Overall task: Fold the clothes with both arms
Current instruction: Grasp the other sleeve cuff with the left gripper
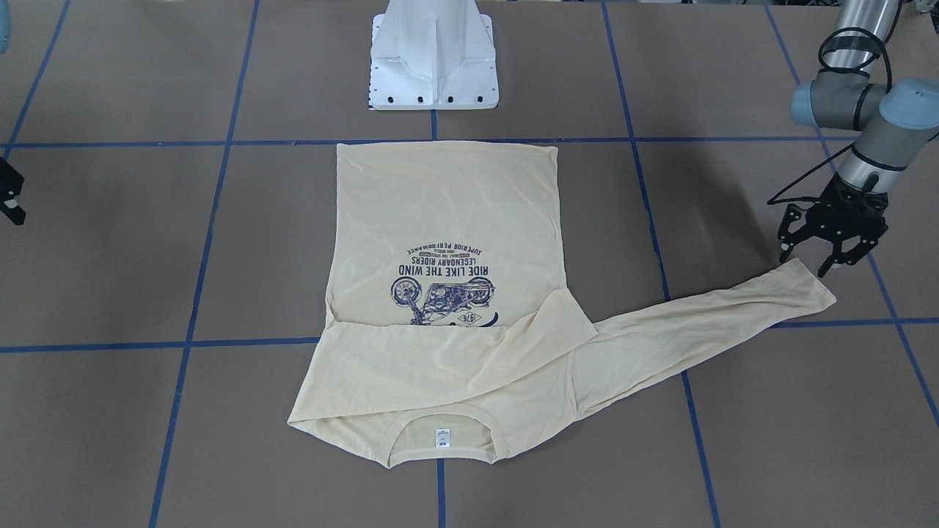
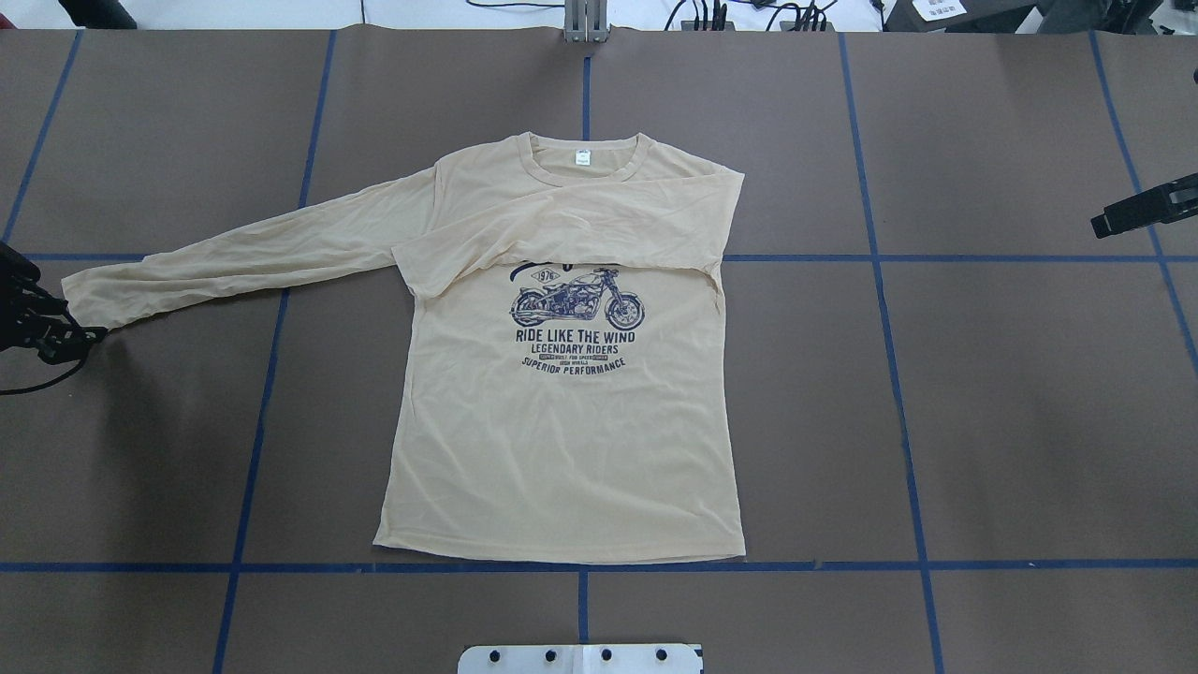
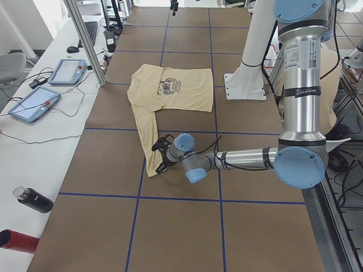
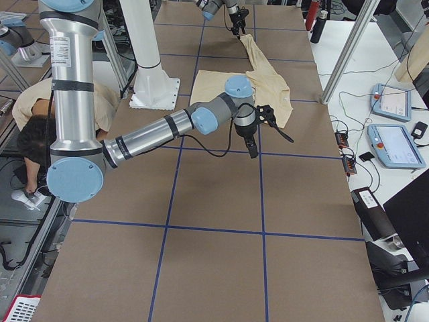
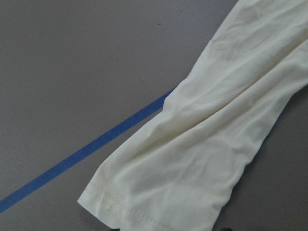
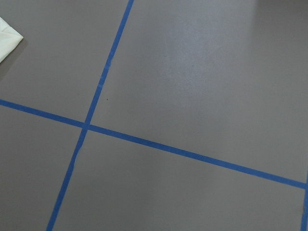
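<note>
Now: left end effector [image 1: 805, 264] jaws spread, just over shirt [image 1: 447, 213] cuff [image 1: 807, 292]; right end effector [image 2: 1114, 221] grip unreadable, well apart.

Thin matt knit shirt [image 2: 562, 449]

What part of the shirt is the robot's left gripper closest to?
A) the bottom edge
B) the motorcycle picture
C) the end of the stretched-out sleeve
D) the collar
C: the left gripper hangs open right by the end of the stretched-out sleeve, far from the rest.
</note>
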{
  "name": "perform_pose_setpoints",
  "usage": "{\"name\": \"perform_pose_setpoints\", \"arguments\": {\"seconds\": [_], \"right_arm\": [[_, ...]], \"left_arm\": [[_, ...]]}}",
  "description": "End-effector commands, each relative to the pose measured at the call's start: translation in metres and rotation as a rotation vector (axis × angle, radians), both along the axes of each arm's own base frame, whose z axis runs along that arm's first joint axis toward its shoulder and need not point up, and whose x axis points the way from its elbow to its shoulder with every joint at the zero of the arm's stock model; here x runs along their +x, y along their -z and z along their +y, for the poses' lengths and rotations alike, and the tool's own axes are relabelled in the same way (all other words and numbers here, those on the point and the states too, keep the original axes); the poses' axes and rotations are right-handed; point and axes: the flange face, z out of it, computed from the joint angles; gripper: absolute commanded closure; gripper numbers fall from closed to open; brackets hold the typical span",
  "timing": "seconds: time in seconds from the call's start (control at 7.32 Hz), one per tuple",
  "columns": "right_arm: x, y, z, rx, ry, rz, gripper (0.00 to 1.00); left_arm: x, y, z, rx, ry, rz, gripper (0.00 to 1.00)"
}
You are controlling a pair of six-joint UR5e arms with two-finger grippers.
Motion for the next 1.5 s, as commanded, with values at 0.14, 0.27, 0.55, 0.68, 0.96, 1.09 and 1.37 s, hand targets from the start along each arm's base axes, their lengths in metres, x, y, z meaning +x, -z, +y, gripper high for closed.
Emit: {"name": "perform_pose_setpoints", "arguments": {"seconds": [0.14, 0.27, 0.55, 0.68, 0.96, 1.09, 1.37], "right_arm": [[0.0, 0.001, 0.0, 0.001, -0.004, 0.0, 0.0], [0.0, 0.001, 0.0, 0.002, -0.004, 0.002, 0.0], [0.0, 0.001, 0.0, 0.001, -0.004, 0.0, 0.0], [0.0, 0.001, 0.0, 0.001, -0.004, 0.0, 0.0], [0.0, 0.001, 0.0, 0.001, -0.003, -0.001, 0.0], [0.0, 0.001, 0.0, -0.001, -0.003, 0.0, 0.0], [0.0, 0.002, -0.001, 0.002, -0.003, -0.001, 0.0]], "left_arm": [[0.002, -0.001, 0.0, -0.002, -0.003, -0.002, 0.48], [0.002, -0.001, 0.0, -0.002, -0.003, -0.002, 0.49], [0.002, -0.001, 0.0, -0.002, -0.003, -0.002, 0.55], [0.002, -0.001, 0.0, -0.002, -0.003, -0.002, 0.71], [0.002, -0.001, 0.0, 0.0, -0.004, -0.001, 1.0], [0.002, 0.0, 0.0, 0.002, -0.004, 0.0, 1.0], [0.0, 0.013, 0.001, 0.034, -0.012, 0.03, 1.0]]}}
